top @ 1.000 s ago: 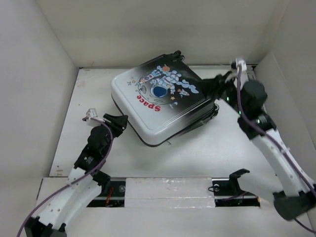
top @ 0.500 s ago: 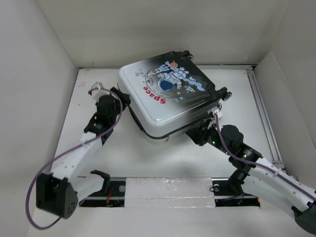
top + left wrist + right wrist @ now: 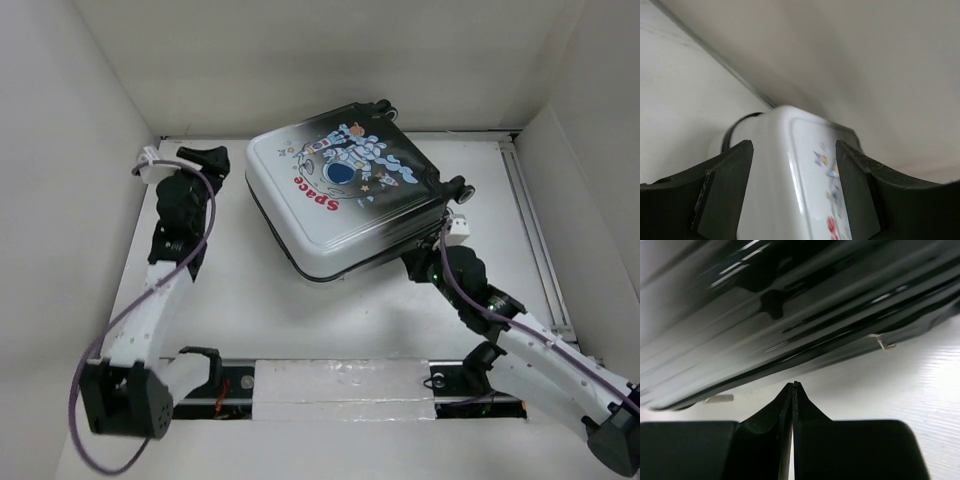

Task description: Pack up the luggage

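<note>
The left end effector [image 3: 218,160], fingers spread apart, faces the far-left white corner of the luggage [image 3: 340,195] from just beside it. The case lies closed, print up, at the back middle of the surface [image 3: 230,300], with its long axis diagonal: white end near-left, wheeled black end far-right. The right end effector [image 3: 412,268], fingers pressed together and empty, sits at the near-right black edge.
</note>
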Robot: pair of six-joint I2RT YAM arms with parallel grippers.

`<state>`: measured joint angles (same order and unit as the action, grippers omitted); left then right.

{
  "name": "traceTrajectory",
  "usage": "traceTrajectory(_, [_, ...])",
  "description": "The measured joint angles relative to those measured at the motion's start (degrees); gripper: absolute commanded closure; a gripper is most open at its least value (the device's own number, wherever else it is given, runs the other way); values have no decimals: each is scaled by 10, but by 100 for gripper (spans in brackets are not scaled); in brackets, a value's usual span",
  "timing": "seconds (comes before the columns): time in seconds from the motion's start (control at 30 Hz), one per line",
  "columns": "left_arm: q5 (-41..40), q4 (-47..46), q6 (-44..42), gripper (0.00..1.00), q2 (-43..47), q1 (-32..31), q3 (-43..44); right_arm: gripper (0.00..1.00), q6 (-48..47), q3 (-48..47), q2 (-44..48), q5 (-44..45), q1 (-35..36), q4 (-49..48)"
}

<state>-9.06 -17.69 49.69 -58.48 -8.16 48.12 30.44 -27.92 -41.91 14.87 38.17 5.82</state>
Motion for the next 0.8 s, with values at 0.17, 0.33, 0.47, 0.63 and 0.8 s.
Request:
traceTrajectory(0.17, [106,20,3,41,-276,96,195,99,9,0,-29,12,-43,2])
traceTrajectory(0.33, [221,109,-44,41,-575,111,524,98,12,0,-71,11,-85,-1])
traceTrajectory(0.47, [286,153,-68,42,-684,104,615,83,12,-3,-115,5,-115,-6])
traceTrajectory(0.63, [355,153,-73,42,-740,88,617,65,1,-35,-186,-15,-136,-23])
traceTrajectory(0.8, [373,75,-68,44,-739,53,570,64,-32,-75,-255,-45,-142,-33])
